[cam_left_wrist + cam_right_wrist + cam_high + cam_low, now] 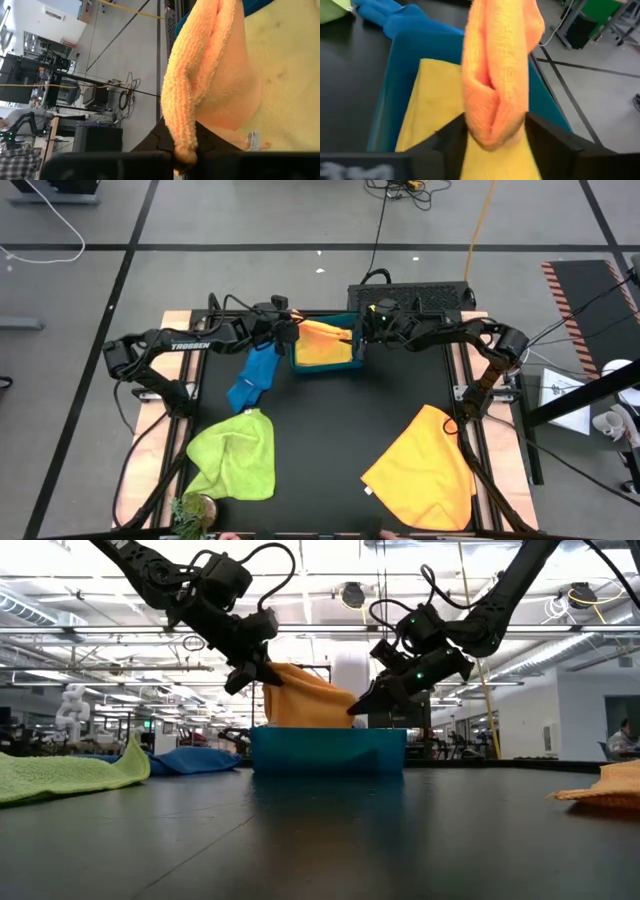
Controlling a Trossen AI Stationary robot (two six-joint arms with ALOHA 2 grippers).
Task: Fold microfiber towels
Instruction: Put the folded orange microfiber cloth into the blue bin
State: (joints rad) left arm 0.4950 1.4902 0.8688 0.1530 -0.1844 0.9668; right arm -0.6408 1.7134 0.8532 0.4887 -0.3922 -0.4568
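Two claws, left claw (243,673) and right claw (366,703), each clamp one orange towel (303,698) above one teal bin (328,751); one blue towel (255,376), one lime towel (236,454), one more orange towel (423,470) lie on the tabletop (320,425).

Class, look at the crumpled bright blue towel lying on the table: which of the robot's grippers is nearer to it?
Left. The left gripper hangs just past the blue towel, at the teal bin's far left corner. The right gripper is at the bin's opposite end.

Orange towel (322,340) hangs stretched above the bin, over a flat yellow towel (432,110) inside. Blue towel (256,376) lies crumpled beside it. Lime green towel (236,456) and second orange towel (424,470) lie spread at the front.
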